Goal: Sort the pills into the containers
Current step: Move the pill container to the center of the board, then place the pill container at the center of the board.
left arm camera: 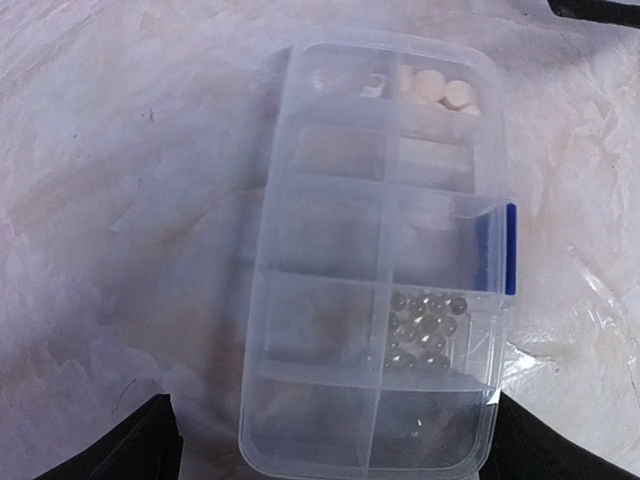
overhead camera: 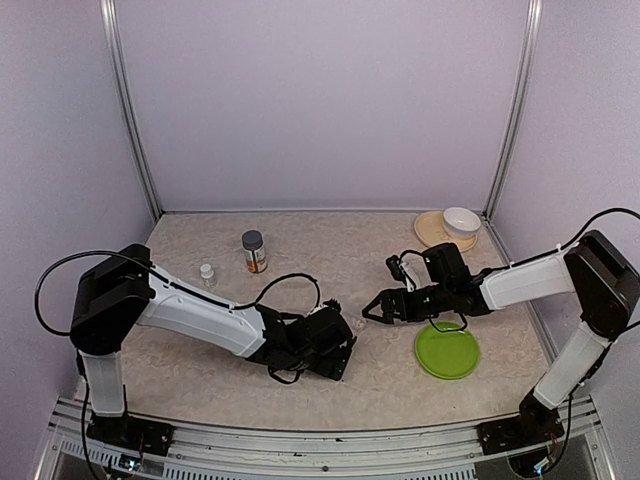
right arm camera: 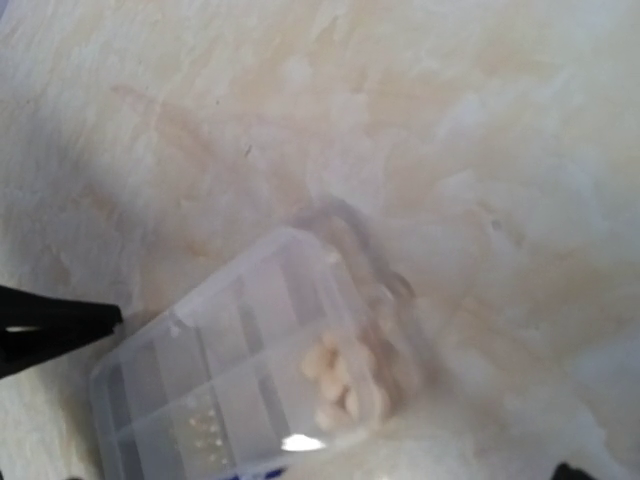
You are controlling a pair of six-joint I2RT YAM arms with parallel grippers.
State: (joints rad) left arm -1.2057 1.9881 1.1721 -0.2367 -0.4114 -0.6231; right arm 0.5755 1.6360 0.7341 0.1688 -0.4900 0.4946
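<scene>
A clear plastic pill box lies flat on the table, its lid closed by a blue latch. One of its containers, at the far end, holds several white pills. Another holds several small clear beads; the remaining ones look empty. My left gripper is open, its dark fingers on either side of the box's near end. My right gripper is open and hovers above the box, over the end with the white pills. In the top view the left gripper and the right gripper face each other mid-table.
A round green plate lies under the right arm. A white bowl sits on a beige dish at the back right. A grey-capped bottle and a small white-capped vial stand at the back left.
</scene>
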